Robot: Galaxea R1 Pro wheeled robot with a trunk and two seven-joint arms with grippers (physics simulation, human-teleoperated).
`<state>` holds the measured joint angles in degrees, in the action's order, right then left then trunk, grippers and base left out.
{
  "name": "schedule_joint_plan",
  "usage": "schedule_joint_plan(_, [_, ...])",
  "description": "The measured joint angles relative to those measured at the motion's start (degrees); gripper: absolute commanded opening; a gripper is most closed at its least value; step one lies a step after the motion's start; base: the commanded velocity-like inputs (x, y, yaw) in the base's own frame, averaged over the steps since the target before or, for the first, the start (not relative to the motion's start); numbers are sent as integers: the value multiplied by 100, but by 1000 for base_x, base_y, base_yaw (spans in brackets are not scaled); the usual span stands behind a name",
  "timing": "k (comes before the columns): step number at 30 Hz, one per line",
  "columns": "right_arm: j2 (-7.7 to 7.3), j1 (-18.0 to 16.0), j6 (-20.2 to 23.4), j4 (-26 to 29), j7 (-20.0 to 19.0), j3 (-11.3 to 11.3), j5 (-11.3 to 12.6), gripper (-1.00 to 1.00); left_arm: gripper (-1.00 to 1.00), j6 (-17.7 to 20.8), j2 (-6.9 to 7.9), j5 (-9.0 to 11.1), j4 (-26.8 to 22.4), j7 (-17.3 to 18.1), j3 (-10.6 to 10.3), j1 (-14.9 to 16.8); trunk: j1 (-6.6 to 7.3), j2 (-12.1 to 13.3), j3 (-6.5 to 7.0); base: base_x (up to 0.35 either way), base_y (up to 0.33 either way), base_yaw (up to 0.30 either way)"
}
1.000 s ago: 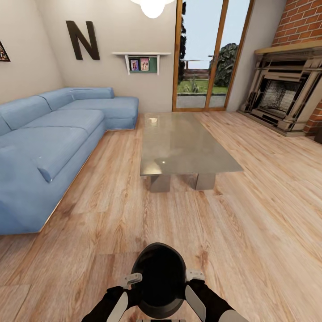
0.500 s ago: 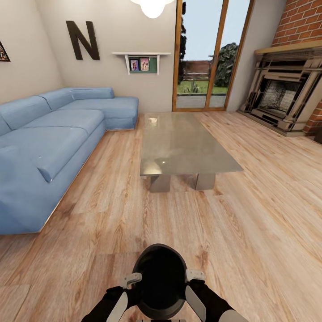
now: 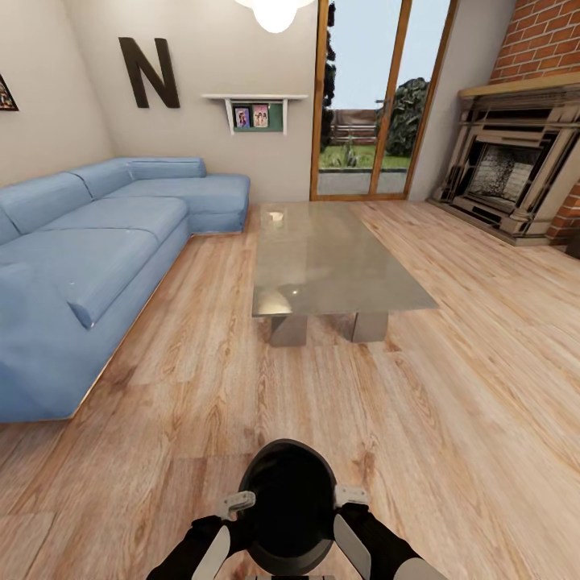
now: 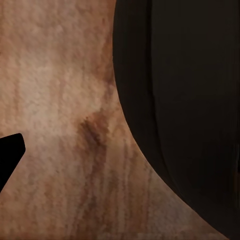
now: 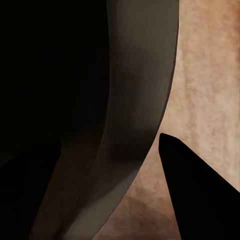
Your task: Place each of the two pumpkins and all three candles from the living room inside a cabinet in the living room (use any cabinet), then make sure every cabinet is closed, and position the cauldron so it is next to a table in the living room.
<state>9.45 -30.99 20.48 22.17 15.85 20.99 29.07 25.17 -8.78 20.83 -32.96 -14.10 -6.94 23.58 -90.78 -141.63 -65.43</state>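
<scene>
The black cauldron (image 3: 288,507) hangs low in front of me over the wooden floor, between my two grippers. My right gripper (image 3: 350,496) is shut on its rim: in the right wrist view the grey rim wall (image 5: 135,100) runs between the two dark fingers (image 5: 200,195). My left gripper (image 3: 234,506) sits at the opposite side of the rim; in the left wrist view one fingertip (image 4: 9,152) stands apart from the cauldron's wall (image 4: 165,110), its other finger hidden. The glass-topped table (image 3: 326,258) lies ahead, well beyond the cauldron. Pumpkins, candles and cabinet are out of view.
A long blue corner sofa (image 3: 89,258) fills the left side. A stone fireplace (image 3: 515,177) stands at the far right, with a glass door (image 3: 366,113) in the back wall. Bare wooden floor (image 3: 266,395) stretches between me and the table.
</scene>
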Motion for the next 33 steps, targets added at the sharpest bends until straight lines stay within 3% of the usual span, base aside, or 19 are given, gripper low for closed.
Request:
schedule_joint_plan(4, [4,10,-10,-35,-15,29,170,-100,-100,-13,-2,34,-3,11,-2,1,-1,1,-1,0,0,0])
schedule_joint_plan(33, [-5,9,-10,-14,-13,25,141,-100,-100,-26,33,29,-29,36,42,2,87,161,70,0,0,0])
